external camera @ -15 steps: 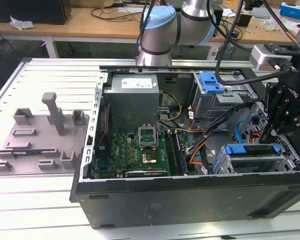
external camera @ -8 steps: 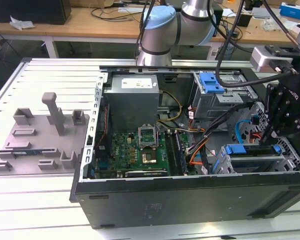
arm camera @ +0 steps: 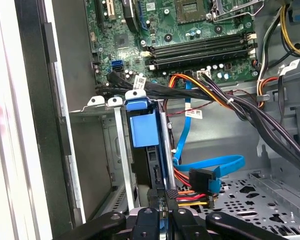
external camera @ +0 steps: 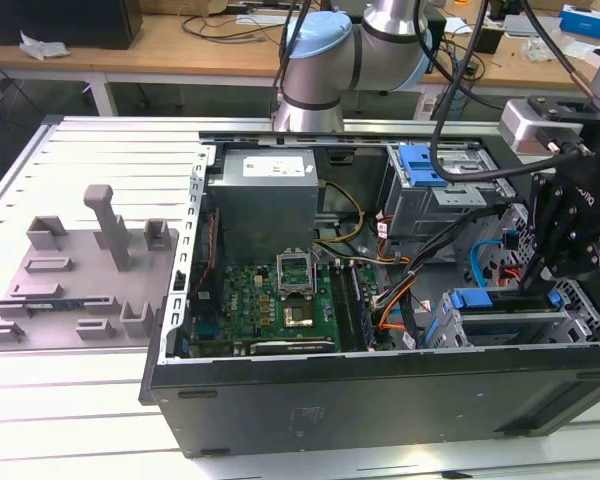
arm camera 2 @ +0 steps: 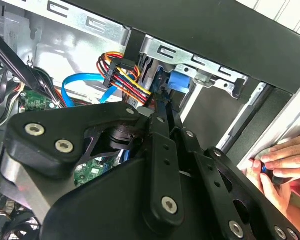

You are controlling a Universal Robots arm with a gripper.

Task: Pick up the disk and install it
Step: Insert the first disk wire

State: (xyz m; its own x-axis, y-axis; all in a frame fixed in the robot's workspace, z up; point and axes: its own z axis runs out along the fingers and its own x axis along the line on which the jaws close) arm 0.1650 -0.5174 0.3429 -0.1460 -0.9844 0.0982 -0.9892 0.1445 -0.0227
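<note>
Slatted table [external camera: 70, 420], open computer case [external camera: 380, 400]: jaws pinching disk [arm camera: 142, 130] edge, disk in drive bay [arm camera: 119, 150].

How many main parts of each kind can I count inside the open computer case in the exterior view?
Power supply box: 1
Motherboard: 1
Drive cages: 2 (rear drive cage, front drive cage)
Total: 4
</note>
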